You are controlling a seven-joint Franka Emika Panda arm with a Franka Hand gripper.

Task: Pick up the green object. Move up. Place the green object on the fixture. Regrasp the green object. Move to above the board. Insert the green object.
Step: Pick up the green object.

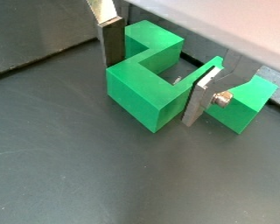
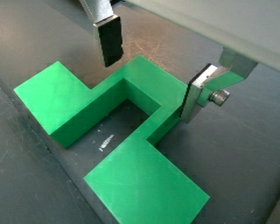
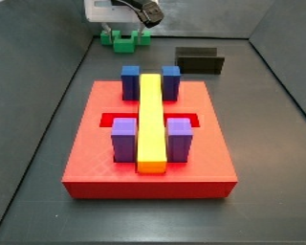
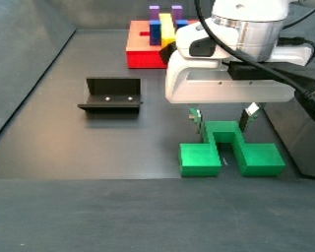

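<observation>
Both wrist views show the gripper (image 2: 154, 66) spread apart, its 2 fingers (image 1: 109, 44) straddling the green object (image 2: 108, 122); descend centred, then clench squarely before lifting.

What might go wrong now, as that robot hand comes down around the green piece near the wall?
1. The end effector is open, its fingers straddling the green object; an off-centre closing could twist or push the piece rather than grip it.
2. The piece lies close to the wall, so a finger may scrape it.
3. The fixture stands some way off; a weak grip might let go on the way.
</observation>
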